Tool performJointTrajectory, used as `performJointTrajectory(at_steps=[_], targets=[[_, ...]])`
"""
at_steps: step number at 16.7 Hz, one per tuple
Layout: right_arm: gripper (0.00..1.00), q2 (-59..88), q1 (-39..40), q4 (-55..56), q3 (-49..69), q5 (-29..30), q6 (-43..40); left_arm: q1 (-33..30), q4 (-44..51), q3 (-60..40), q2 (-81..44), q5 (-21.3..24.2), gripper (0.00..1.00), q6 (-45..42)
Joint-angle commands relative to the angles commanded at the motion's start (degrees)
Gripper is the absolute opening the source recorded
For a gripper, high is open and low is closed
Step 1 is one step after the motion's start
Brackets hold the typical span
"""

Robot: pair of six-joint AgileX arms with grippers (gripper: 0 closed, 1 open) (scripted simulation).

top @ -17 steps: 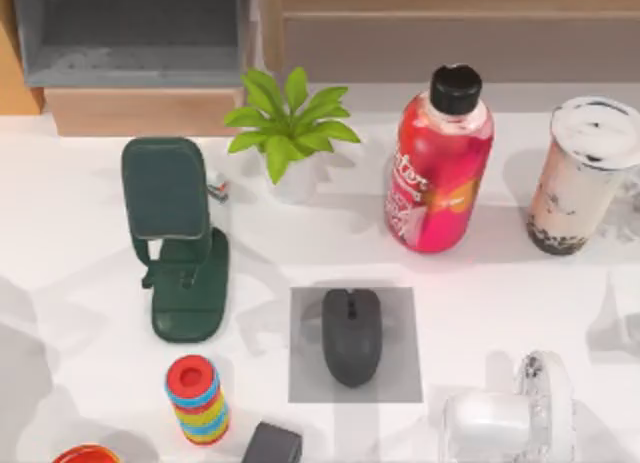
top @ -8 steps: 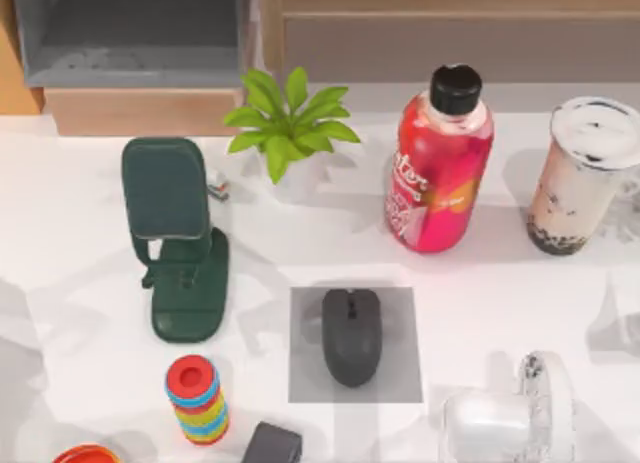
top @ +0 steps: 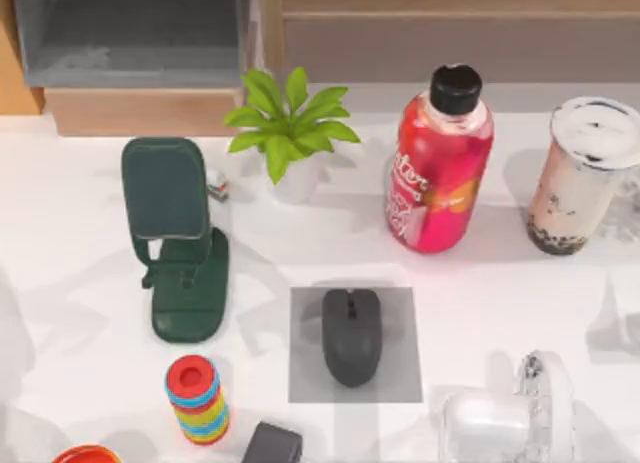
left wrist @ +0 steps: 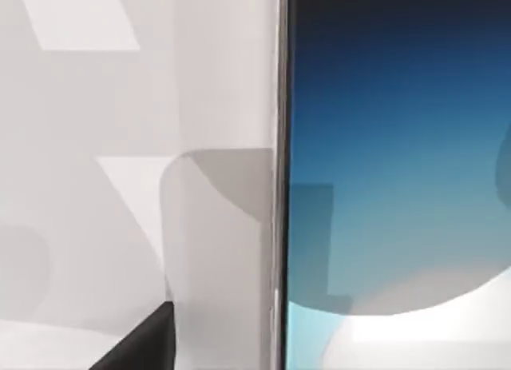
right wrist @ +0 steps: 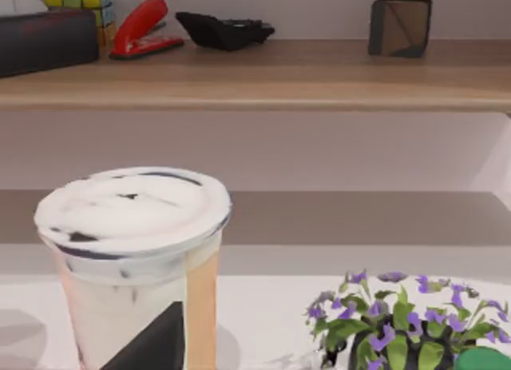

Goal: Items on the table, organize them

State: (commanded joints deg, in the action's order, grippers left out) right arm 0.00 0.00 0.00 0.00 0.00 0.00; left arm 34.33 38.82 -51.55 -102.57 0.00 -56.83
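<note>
The white table [top: 90, 243] bears a milk-tea cup [top: 583, 178] at its far right — upright, beside a red bottle [top: 438, 163]. A dark grey mouse [top: 351, 335] lies on the small grey mat [top: 305, 383] near the middle. The left wrist view looks closely along the smartphone [left wrist: 399, 170] — blue-white screen glowing. Whether either gripper's fingers are apart or together, I cannot tell.
</note>
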Motion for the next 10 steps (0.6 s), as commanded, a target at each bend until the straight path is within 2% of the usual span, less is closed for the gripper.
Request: performJointTrajectory(at_steps=[5,10], targets=[[1.0,0.0,0.0,0.0,0.0,0.0,0.0,0.02,-0.65,0.39,-0.4,0.0,1.0,-0.03],[1.0,0.0,0.0,0.0,0.0,0.0,0.0,0.02,-0.65,0.39,-0.4,0.0,0.62,-0.03]])
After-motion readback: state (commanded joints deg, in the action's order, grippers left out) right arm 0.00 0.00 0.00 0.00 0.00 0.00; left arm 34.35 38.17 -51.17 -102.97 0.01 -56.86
